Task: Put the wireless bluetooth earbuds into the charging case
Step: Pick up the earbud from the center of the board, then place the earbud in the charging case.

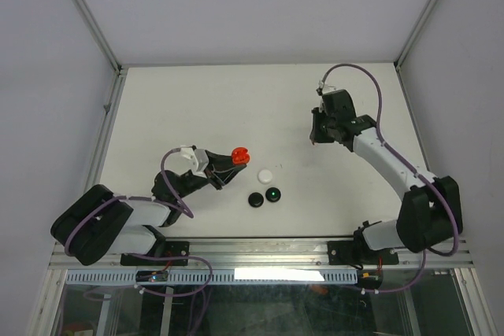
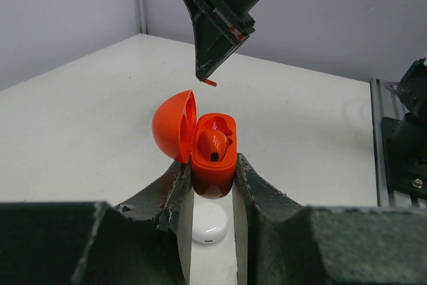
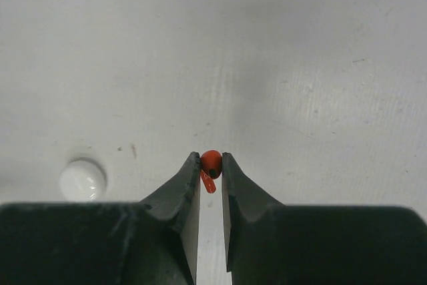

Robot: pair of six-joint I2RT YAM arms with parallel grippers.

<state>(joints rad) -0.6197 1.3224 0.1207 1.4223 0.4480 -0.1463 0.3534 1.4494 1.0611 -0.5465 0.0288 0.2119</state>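
My right gripper [image 3: 211,159] is closed tight on the red earbud [image 3: 211,163], stem protruding past the tips. The open red charging case [image 2: 213,177], clamped in my left gripper [image 2: 212,165], lies to its left and lower, mouth up.

red case [image 2: 213,165] base: behind fingers [image 2: 172,198] | white disc [image 2: 210,228]: partly hidden

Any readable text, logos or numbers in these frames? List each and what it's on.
No readable text in any view.
red case, held by left gripper: plain, no logo showing.
red earbud, held by right gripper: no marking.
black disc: a green light only, no characters.
white disc: blank.
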